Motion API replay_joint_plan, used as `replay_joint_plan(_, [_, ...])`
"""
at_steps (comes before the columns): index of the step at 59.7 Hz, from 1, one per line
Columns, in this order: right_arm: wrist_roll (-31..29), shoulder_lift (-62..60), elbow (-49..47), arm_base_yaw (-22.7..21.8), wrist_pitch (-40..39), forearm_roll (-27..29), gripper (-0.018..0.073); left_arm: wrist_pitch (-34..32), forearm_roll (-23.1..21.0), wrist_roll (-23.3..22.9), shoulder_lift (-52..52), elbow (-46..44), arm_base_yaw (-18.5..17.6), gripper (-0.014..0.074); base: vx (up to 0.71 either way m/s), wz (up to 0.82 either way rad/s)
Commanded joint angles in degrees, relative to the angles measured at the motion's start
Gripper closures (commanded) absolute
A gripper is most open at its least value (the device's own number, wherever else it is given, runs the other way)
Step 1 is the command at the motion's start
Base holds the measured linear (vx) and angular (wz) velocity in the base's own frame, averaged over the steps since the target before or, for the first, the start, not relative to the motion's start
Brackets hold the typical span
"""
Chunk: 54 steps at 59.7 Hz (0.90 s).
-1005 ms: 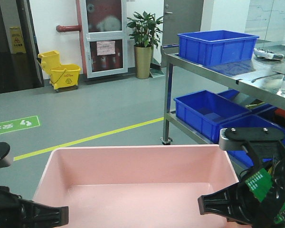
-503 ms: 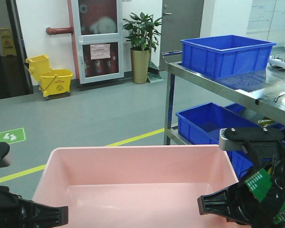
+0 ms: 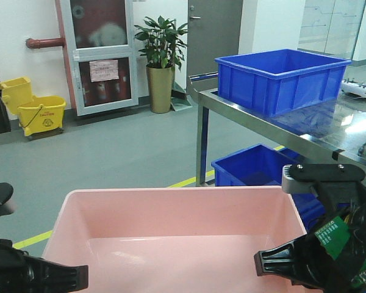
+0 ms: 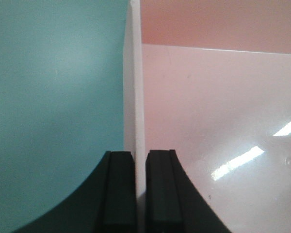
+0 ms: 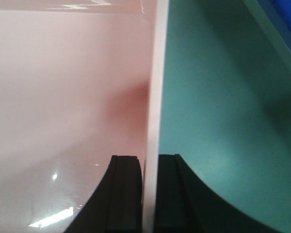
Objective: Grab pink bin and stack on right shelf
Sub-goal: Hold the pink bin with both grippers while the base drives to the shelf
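**Operator:** Position of the large, shallow, pale-pink plastic bin (image 3: 177,232)?

**Technician:** Held between both arms, low and central in the front view; the left gripper (image 4: 139,194) is clenched on its left wall, the right gripper (image 5: 149,194) on its right wall; each has one finger inside, one outside.

**Operator:** Failure risks?

**Technician:** The stainless-steel multi-tier rack (image 3: 250,112) stands ahead-right; a blue plastic crate (image 3: 280,76) occupies its top deck; uneven arm motion could slip the thin wall pinches; the bin's far corner could strike the deck edge.
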Motion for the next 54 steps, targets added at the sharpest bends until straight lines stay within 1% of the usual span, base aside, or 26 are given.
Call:
replay_joint_plan(1, [-0.6,-1.4,-1.7,-0.1,-2.5,-2.3,0.0561,-3.6,2.8,-0.4,-1.3,-1.8,-0.1,0.0558,0.44,-0.07])
replay_joint_plan(32, [-0.6,-1.4,-1.7,-0.1,-2.5,-2.5,0.0561,-3.6,2.8,-0.4,-1.3,-1.8,-0.1,0.0558,0.44,-0.04])
replay_joint_plan(43, [-0.6,-1.4,-1.7,-0.1,-2.5,-2.5,0.0561,-3.6,2.8,-0.4,-1.3,-1.8,-0.1,0.0558,0.41,-0.31])
replay_joint_plan(54, [-0.6,-1.4,-1.7,-0.1,-2.5,-2.5,0.0561,-3.6,2.8,-0.4,-1.3,-1.8,-0.1,0.0558,0.37,-0.55])
